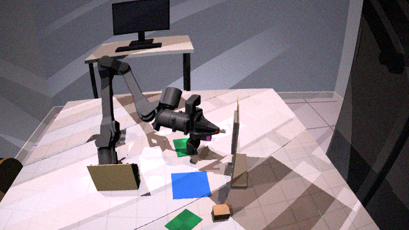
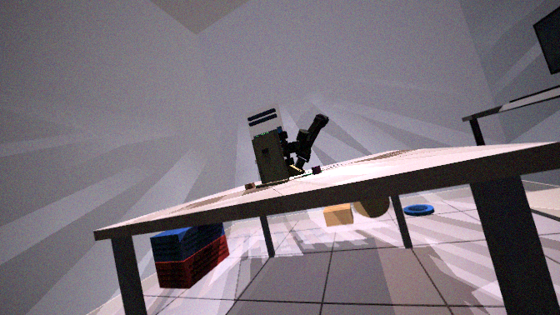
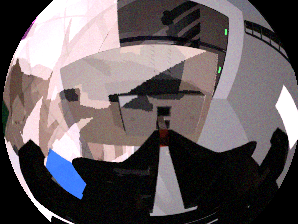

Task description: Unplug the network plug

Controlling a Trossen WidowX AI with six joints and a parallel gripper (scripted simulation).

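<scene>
My gripper (image 1: 217, 131) (image 3: 162, 133) is shut on the network plug (image 1: 223, 131) (image 3: 161, 122), which has a red part between the fingertips and a pale grey front end. The plug points at the upright panel (image 1: 235, 134) (image 2: 272, 160) (image 3: 140, 116). In the top view a gap shows between the plug's front end and the panel, so it is out of the socket. The dark socket opening (image 3: 163, 110) shows just beyond the plug in the wrist view. A flat blue square (image 1: 190, 185) (image 3: 66, 173) lies on the table, on the arm's side of the panel. The tab is too small to make out.
Green squares lie behind (image 1: 179, 146) and in front (image 1: 184, 220) of the blue one. An orange block (image 1: 221, 210) (image 2: 250, 186) is near the panel's front end. A purple block (image 1: 208, 138) (image 2: 316, 169) shows beyond the gripper. A tan board (image 1: 112, 177) stands before the arm's base.
</scene>
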